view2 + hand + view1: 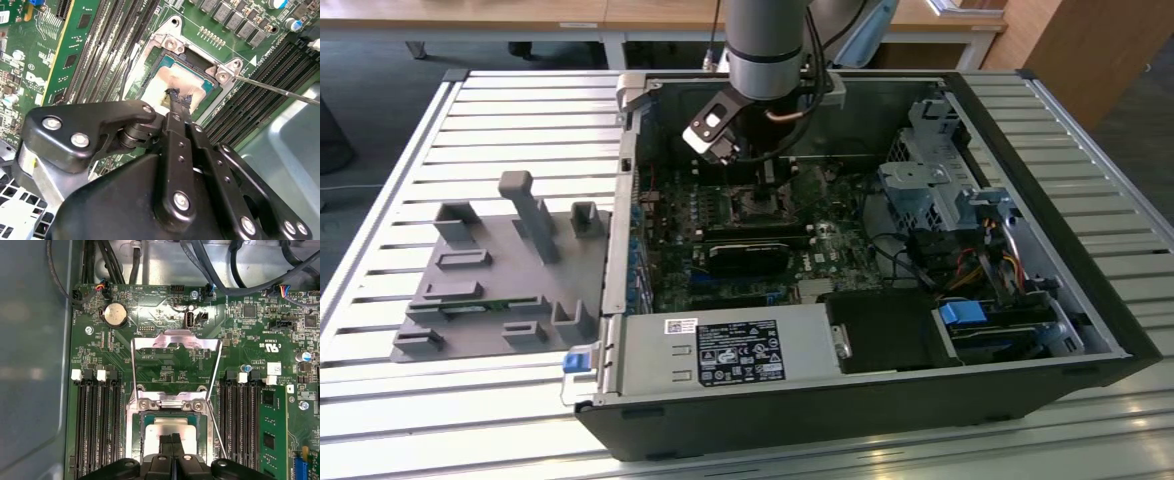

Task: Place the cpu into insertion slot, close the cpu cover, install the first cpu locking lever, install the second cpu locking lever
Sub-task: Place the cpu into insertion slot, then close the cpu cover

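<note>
— Where's the cpu [172,432]?
— Lying in the insertion slot [141,437], cpu cover [200,342] standing open. My tool [172,451], closed on nothing, hangs right over it. A skewed push could unseat it

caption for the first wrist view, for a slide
Gripper over the cpu in the insertion slot, cpu cover open.
</note>
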Robot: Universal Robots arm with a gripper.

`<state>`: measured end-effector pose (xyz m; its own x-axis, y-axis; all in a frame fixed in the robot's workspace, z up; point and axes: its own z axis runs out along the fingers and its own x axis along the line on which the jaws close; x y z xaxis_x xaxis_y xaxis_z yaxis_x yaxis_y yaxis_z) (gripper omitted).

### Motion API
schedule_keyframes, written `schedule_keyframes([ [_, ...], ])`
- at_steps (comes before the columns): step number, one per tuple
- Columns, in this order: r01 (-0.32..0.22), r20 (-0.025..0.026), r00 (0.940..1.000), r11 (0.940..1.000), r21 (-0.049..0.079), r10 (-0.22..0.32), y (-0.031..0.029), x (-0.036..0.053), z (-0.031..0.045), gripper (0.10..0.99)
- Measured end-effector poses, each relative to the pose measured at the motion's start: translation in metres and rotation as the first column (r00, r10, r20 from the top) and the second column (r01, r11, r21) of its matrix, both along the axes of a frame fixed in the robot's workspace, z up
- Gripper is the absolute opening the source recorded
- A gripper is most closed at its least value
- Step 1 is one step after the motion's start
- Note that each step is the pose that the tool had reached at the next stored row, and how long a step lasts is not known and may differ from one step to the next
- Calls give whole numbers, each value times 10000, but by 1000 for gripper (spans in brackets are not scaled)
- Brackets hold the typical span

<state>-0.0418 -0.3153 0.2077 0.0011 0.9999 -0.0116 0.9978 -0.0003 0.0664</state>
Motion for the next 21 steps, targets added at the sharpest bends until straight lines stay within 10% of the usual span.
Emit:
schedule_keyframes([
  [21, -1, -6, 10000, 10000, 1, 1, 0, 1, 67, 106],
])
